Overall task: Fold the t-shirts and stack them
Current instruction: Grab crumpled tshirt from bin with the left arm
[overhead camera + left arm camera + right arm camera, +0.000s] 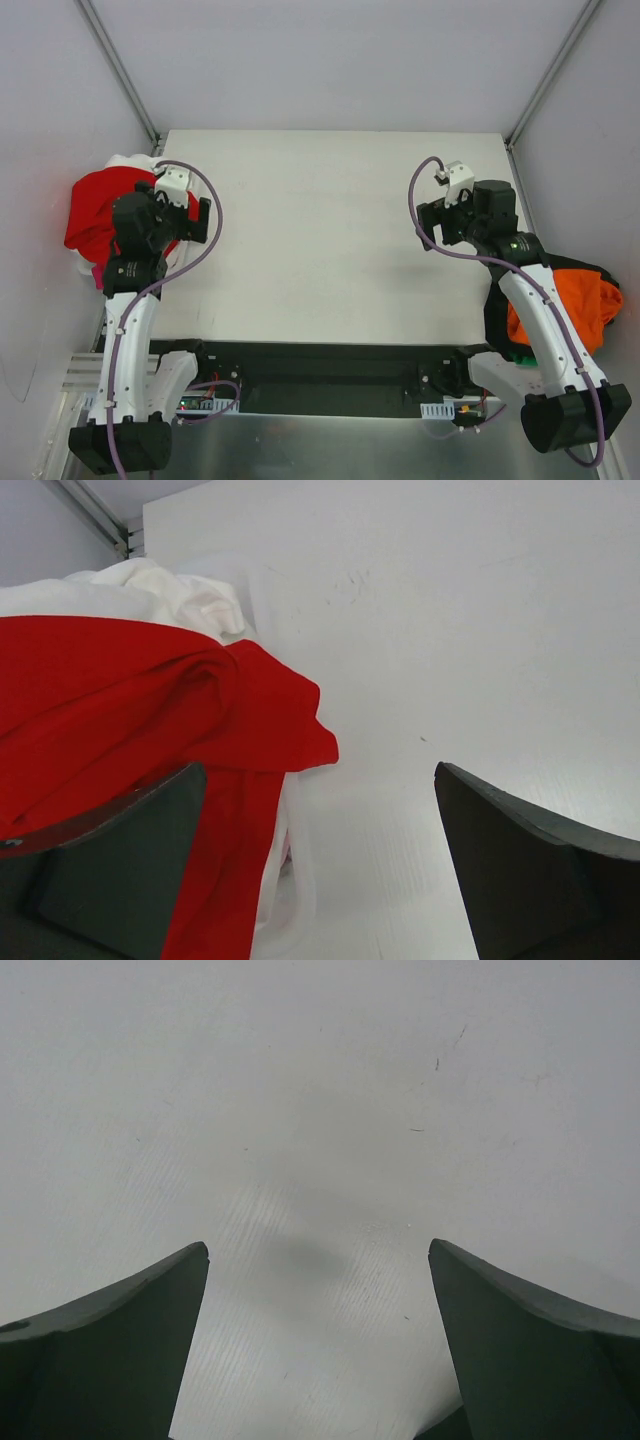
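1. Starting at the far left: looking at a crumpled, soft, bright red cloth t-shirt [100, 205] slumping over the left edge of the flat white rectangular table [320, 250], apparently hanging partly off it.
2. Also spotting a rumpled white cloth garment [125, 160] poking out behind and under the red t-shirt, touching it. Not making out any print on it.
3. Seeing the black two-finger left gripper [203, 220] hovering just beside that pile on its table side, jaws standing wide apart and gripping nothing. Checking the left wrist view: the red t-shirt [110, 700] is bunching up right behind the left finger, with the white cloth garment [150, 585] lying further back. Not being able to tell if the finger is touching the fabric.
4. Finding the black two-finger right gripper [430, 222] hanging over the right part of the table, jaws spread wide too, holding nothing. Getting only white table surface [320, 1110] between its fingers in the right wrist view.
5. Ending at the far right: seeing a bunched orange cloth t-shirt [575, 305] sitting past the table's right edge beside the right arm, with a dark cloth [495, 320] wrapping around it and a bit of green fabric [515, 352] peeking out below.
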You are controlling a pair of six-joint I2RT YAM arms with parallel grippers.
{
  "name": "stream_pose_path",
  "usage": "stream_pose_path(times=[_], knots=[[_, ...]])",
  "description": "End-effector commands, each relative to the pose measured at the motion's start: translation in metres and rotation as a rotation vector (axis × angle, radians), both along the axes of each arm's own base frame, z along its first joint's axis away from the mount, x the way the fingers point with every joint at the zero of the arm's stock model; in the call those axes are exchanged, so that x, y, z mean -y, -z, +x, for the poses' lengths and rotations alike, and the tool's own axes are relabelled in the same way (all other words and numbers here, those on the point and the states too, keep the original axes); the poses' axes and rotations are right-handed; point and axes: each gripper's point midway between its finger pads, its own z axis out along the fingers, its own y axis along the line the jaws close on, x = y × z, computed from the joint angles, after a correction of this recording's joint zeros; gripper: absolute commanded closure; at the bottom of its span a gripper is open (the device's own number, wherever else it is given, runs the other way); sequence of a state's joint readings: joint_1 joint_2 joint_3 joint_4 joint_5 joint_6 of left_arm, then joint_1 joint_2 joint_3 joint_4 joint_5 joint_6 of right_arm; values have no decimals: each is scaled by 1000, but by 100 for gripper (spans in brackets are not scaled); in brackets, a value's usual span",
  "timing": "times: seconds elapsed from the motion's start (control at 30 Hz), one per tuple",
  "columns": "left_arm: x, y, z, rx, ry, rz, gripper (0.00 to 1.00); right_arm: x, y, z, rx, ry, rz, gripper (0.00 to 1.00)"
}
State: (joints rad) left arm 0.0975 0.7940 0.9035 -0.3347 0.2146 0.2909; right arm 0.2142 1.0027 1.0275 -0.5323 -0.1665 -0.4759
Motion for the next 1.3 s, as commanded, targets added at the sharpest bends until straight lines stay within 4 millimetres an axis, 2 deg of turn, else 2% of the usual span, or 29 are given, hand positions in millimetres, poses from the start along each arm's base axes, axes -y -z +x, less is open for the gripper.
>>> stream_pose_path(times=[0.0, 0.07, 0.13, 0.2, 0.33, 0.37, 0.4, 0.43, 0.57, 0.7, 1.03, 1.17, 1.2, 1.27], knots=[[-14, -9, 9, 28, -35, 90, 1, -4, -11, -1, 48, -28, 12, 4], [-21, -11, 15, 23, -49, 135, 1, -3, -17, -2, 52, -31, 5, 4], [-34, -9, 21, 5, -98, 183, 2, -1, -15, -6, 33, -42, -20, 4], [-42, -16, 26, 10, -121, 222, 2, 8, -14, -5, 32, -26, -76, 4], [-42, -15, 39, -11, -114, 219, 2, 20, -5, -3, 46, -6, -148, 4], [-43, -19, 42, -8, -125, 208, 3, 20, -1, -3, 51, -15, -147, 4], [-43, -18, 45, -11, -130, 209, 9, 18, 5, -3, 51, -24, -145, 4], [-44, -13, 50, -30, -133, 205, 11, 17, 8, -4, 52, -34, -143, 4], [-55, -5, 62, -67, -182, 233, 16, 12, 19, -2, 23, -60, -141, 4], [-69, 2, 73, -93, -222, 300, 17, 10, 24, 0, 11, -72, -138, 4], [-95, -4, 85, -72, -293, 456, 22, 9, 34, -4, -14, -86, -141, 4], [-101, 0, 91, -85, -309, 492, 30, 9, 36, -7, -24, -92, -142, 4], [-103, 3, 93, -89, -313, 493, 37, 9, 37, -8, -29, -91, -144, 4], [-104, 9, 95, -105, -311, 498, 43, 9, 36, -8, -26, -91, -143, 4]])
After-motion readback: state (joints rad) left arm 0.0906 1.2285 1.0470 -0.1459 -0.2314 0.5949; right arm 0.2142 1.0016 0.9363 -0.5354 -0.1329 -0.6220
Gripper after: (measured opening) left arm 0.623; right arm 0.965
